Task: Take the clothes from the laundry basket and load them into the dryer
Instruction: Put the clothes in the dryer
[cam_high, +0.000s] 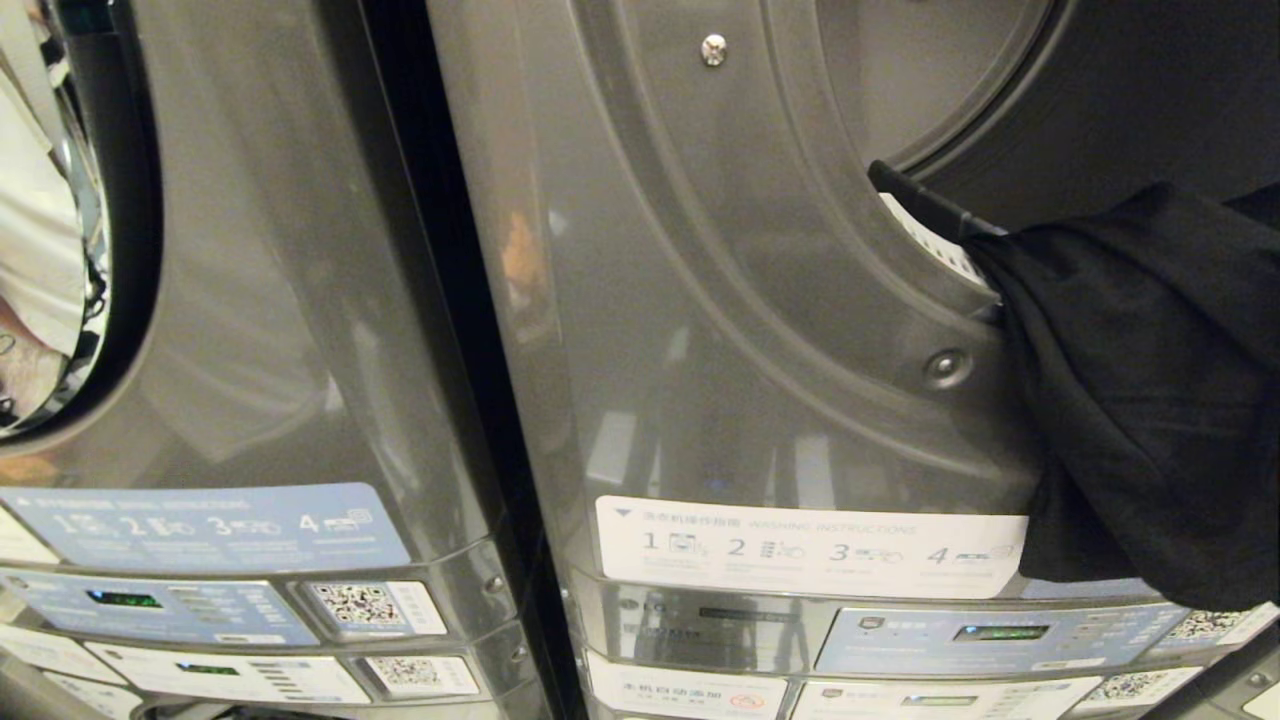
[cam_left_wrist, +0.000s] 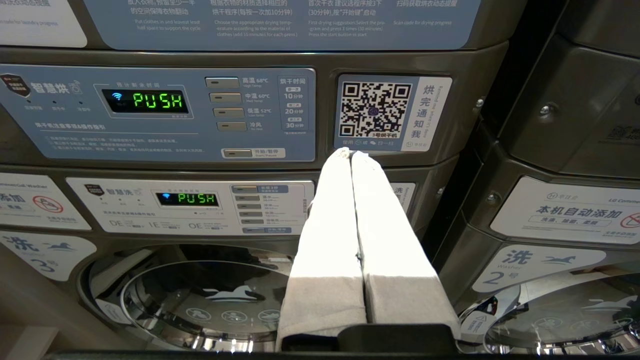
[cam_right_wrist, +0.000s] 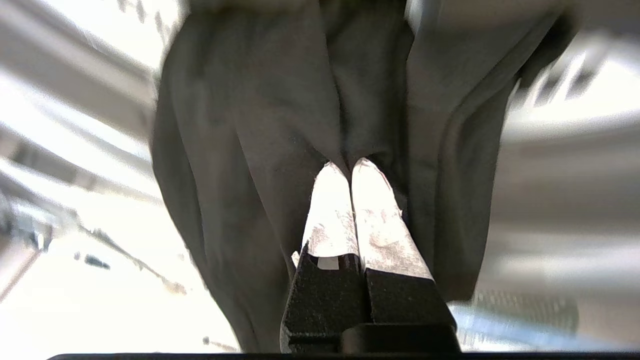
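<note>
The dryer (cam_high: 760, 300) front is glossy grey metal, smooth enough to mirror the room. A matt black cloth garment (cam_high: 1150, 400) drapes softly at its opening. Smooth paper-like instruction labels (cam_high: 810, 548) sit below.

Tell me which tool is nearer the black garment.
Right. The right tool is shut on the black garment at the dryer opening; the left tool hangs shut, facing another machine's control panel.

Black garment (cam_high: 1150, 400) across dryer opening (cam_high: 930, 80)
</note>
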